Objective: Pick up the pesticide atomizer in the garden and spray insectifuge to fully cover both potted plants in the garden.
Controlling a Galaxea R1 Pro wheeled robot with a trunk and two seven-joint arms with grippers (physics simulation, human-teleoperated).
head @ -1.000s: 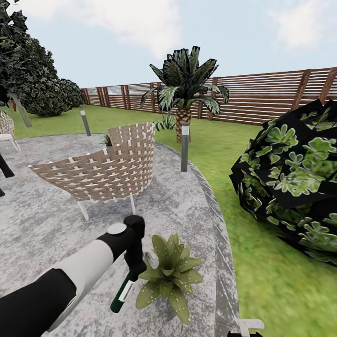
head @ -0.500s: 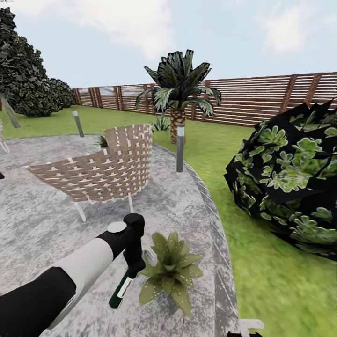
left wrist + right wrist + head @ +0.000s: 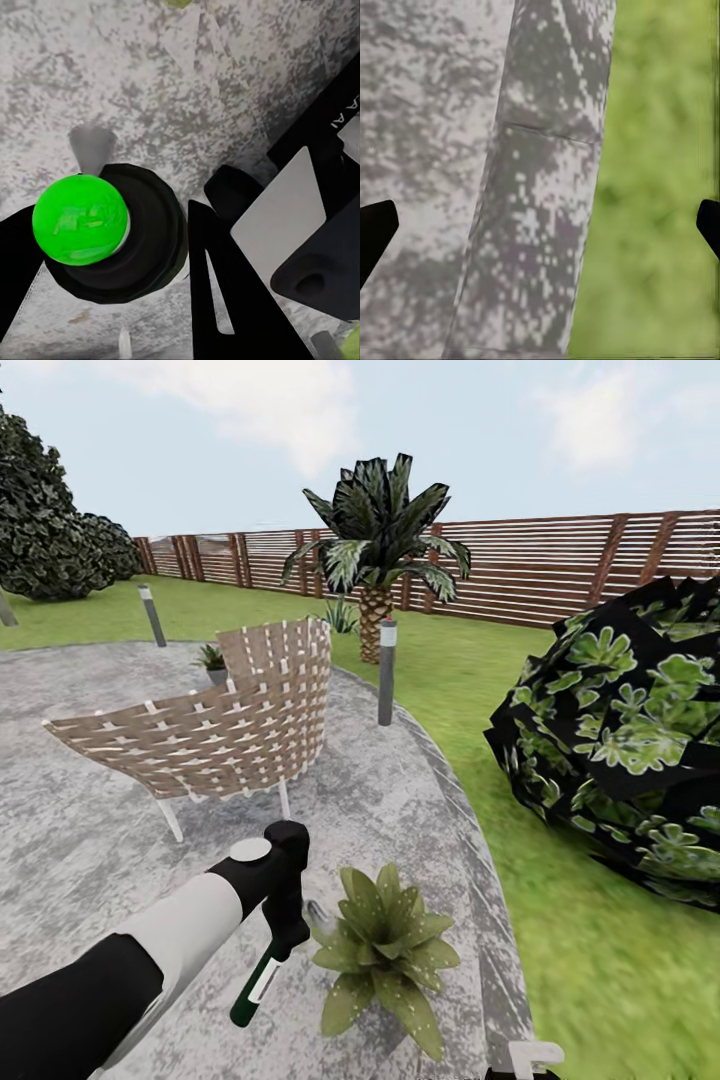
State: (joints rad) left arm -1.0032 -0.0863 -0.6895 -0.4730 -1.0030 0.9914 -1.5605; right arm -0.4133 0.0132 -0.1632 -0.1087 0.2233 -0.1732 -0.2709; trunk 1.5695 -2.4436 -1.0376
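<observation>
pesticide atomizer (image 3: 255, 982): slim dark-green bottle, white band, tilted, grey nozzle up toward the near plant, gripped in the left hand (image 3: 290, 930) | near potted plant (image 3: 388, 952): speckled green rosette on the grey patio (image 3: 90, 840), just beside the bottle | far potted plant (image 3: 212, 658): small, behind the woven chair (image 3: 215, 725)

My two black fingertips (image 3: 375, 229) sit at opposite edges of the frame, spread wide apart with nothing between them. Beneath them lies the grey mottled stone patio (image 3: 427, 150), bordered by a darker grey speckled kerb band (image 3: 544, 225) with one thin joint line across it. Beyond the kerb is blurred green lawn (image 3: 660, 187).
</observation>
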